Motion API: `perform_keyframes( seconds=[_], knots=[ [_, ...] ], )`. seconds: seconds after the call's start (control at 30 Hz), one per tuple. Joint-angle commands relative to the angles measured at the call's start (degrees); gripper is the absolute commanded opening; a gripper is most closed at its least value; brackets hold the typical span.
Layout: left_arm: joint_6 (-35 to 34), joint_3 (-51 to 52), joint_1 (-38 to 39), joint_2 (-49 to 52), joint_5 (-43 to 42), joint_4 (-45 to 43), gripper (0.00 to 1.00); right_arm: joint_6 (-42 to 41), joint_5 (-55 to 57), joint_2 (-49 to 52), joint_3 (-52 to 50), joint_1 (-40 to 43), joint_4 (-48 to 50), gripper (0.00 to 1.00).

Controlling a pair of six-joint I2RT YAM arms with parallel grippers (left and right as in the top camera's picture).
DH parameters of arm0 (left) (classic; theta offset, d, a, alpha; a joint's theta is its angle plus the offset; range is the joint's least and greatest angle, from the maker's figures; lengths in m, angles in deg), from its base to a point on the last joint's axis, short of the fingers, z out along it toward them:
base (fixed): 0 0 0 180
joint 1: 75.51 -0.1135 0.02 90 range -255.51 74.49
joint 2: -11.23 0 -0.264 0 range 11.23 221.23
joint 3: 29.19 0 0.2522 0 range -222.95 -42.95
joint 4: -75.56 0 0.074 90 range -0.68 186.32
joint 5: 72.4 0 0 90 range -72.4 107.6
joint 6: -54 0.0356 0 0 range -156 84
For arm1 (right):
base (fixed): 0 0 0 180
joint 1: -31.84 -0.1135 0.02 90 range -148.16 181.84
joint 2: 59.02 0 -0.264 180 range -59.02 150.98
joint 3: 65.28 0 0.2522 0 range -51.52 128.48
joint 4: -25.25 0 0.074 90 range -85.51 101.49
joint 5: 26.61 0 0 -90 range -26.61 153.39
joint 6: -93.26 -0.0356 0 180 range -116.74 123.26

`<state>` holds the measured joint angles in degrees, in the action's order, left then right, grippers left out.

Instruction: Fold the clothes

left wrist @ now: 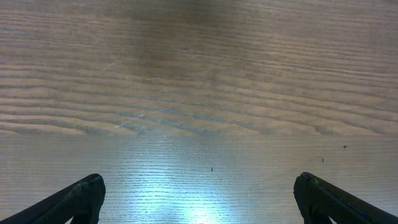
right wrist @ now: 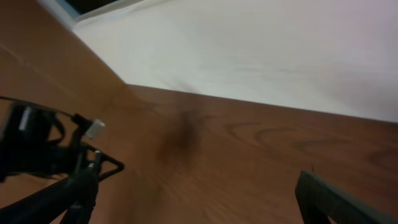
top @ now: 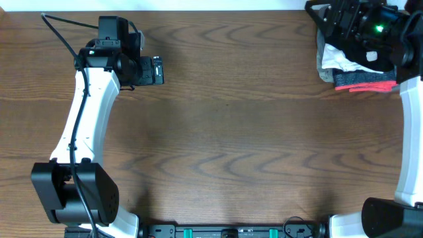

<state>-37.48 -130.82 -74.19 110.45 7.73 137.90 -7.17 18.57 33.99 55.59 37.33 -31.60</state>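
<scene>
No black T-shirt shows on the counter [top: 231,132], so folding seems either finished or not begun. The only cloth is a pile of folded garments [top: 360,79] at the overhead's upper right, half hidden under the right arm [top: 411,132], and I cannot tell whether the shirt lies there. The left fingers [left wrist: 74,199], at upper left, and the right fingers [right wrist: 336,199] both stand spread wide, holding nothing.

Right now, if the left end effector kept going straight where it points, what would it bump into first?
Probably just the bare wooden table. In the left wrist view, nothing else lies ahead of the left end effector, whose fingers are open, though how far off the wood sits is hard to tell.
</scene>
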Motion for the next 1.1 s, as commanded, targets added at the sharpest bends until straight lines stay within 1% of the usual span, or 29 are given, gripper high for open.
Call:
perform_keyframes(
  seconds=[0.0,0.13,0.23,0.47,0.63,0.7,0.77,0.87,0.97,1.07],
  knots=[
    [0.3,-0.5,-0.1,0.3,0.5,0.0,0.98,-2.8,-1.7,0.1,-0.1,-0.3,-1.0,0.99],
    [0.3,-0.5,-0.1,0.3,0.5,0.0,0.98,-2.4,-1.1,0.1,-0.1,0.1,-3.7,0.99],
    [0.3,-0.5,-0.1,0.3,0.5,0.0,0.98,-2.2,4.1,0.2,-0.1,0.0,-3.6,0.99],
    [0.3,-0.5,-0.1,0.3,0.5,0.0,0.98,-2.2,26.8,1.0,-0.2,-2.0,-3.1,0.99],
    [0.3,-0.5,-0.1,0.3,0.5,0.0,0.98,-2.2,41.2,-3.4,-1.6,-6.5,-2.4,0.99],
    [0.3,-0.5,-0.1,0.3,0.5,0.0,0.98,-2.2,44.9,-6.2,-3.3,-8.3,-0.7,0.99],
    [0.3,-0.5,-0.1,0.3,0.5,0.0,0.98,-2.2,47.1,-9.5,-6.8,-9.6,2.8,0.99],
    [0.3,-0.5,-0.1,0.3,0.5,0.0,0.98,-2.2,46.8,-16.1,-16.3,-10.1,11.9,0.99],
    [0.3,-0.5,-0.1,0.3,0.5,0.0,0.98,-2.2,44.6,-23.7,-30.0,-9.8,23.2,0.99],
    [0.3,-0.5,-0.1,0.3,0.5,0.0,0.98,-2.2,44.2,-30.6,-42.8,-9.4,31.1,0.99]
  ],
)
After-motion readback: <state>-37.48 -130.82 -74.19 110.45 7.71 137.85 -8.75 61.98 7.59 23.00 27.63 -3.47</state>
